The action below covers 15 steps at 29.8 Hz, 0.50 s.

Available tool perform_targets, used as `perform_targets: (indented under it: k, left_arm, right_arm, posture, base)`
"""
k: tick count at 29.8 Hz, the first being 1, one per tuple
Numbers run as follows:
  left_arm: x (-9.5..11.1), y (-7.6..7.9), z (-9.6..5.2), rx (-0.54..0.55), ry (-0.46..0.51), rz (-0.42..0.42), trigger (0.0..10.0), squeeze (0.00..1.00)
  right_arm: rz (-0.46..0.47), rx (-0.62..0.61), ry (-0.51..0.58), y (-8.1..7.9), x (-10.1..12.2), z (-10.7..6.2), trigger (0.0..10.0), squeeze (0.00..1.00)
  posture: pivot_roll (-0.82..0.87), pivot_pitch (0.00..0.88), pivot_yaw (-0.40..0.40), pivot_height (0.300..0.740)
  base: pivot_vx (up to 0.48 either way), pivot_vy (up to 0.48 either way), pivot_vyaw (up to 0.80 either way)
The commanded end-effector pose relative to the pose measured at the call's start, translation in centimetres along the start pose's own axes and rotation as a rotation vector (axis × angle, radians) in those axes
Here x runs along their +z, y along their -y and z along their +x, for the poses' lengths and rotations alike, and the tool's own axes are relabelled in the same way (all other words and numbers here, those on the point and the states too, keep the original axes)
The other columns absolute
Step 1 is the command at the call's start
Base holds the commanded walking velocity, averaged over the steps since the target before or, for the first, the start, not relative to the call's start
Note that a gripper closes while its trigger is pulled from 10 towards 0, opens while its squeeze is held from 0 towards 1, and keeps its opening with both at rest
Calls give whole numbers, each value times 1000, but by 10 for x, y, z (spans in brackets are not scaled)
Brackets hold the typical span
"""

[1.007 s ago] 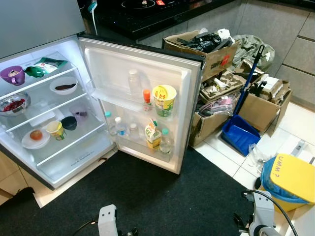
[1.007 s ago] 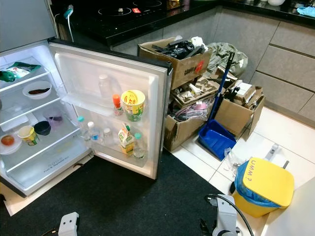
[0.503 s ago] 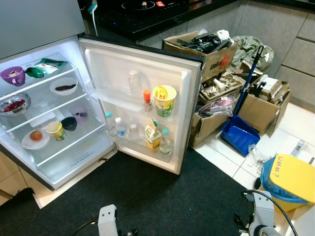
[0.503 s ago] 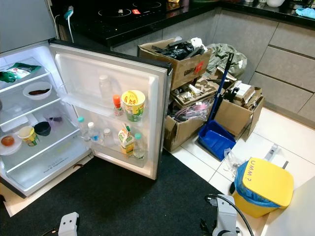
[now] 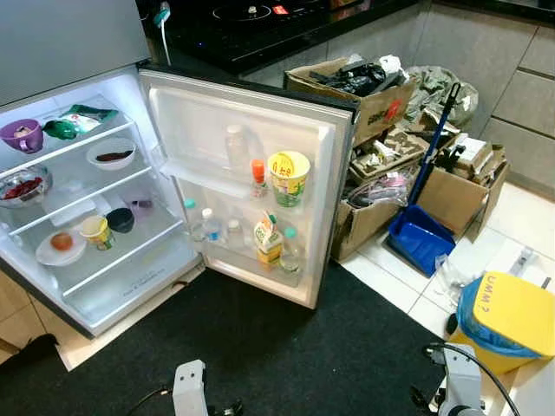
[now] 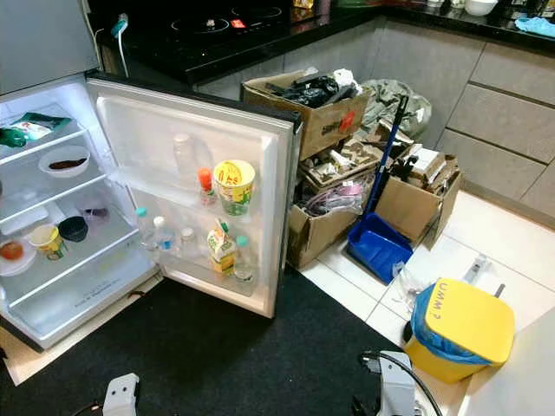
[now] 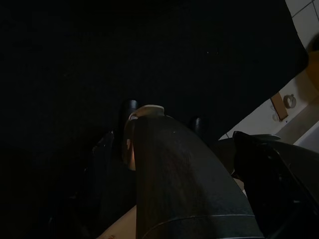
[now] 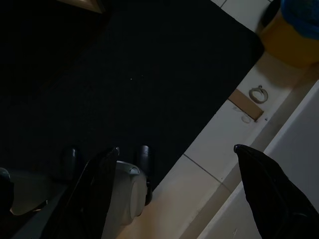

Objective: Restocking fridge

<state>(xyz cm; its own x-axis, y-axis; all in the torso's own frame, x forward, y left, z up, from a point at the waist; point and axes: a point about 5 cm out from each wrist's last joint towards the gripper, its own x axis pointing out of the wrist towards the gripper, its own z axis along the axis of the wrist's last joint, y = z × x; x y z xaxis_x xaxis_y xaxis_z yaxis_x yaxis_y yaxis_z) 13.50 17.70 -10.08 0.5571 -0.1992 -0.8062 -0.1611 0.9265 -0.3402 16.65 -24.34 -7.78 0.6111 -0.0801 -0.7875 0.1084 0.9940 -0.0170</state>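
The right gripper [image 8: 174, 184] hangs low over the edge of a black floor mat [image 5: 286, 347], its two long matte-black fingers [image 8: 261, 186] spread wide apart and holding nothing; pale glossy tiles [image 8: 214, 144] lie beneath it. The left gripper [image 7: 169, 194] also hangs idle over the same dark mat, its tapered fingers [image 7: 269, 174] parted and empty, with a dark rounded limb of the robot showing between them.

In the eye views the silver wrists sit at the bottom edge of the frame. Above them, at left and centre, stands the fridge [image 5: 104, 286] with its white moulded door [image 5: 243, 130] swung fully open. The door bins hold a clear bottle [image 5: 234, 143], an orange-capped bottle [image 5: 258, 175], a yellow printed cup [image 5: 289, 176], a small gabled carton [image 5: 268, 238] and several clear bottles with teal caps [image 5: 292, 251]. On the glass shelves at the left edge sit a purple bowl [image 5: 21, 133], a green pouch [image 5: 74, 120], white bowls [image 5: 111, 152] and a plate bearing a round orange fruit [image 5: 61, 243].

At upper right, open cardboard boxes [image 5: 373, 104] overflow with crumpled clutter. A blue plastic dustpan [image 5: 419, 238] with a long handle leans against them. At lower right stands a bin with a flat yellow lid [image 5: 512, 312].
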Motion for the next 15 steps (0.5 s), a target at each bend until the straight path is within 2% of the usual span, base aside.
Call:
perform_targets:
  k: [1, 15]
  left_arm:
    - [1, -2, -1, 3, 0, 5, 10000, 0]
    - [1, -2, -1, 3, 0, 5, 10000, 0]
  right_arm:
    - [-4, 7, 1, -1, 0, 0, 10000, 0]
    - [-4, 7, 1, -1, 0, 0, 10000, 0]
  posture:
    - [-63, 0, -4, 740]
    - [-63, 0, -4, 740]
  base:
    - [0, 0, 0]
    - [0, 0, 0]
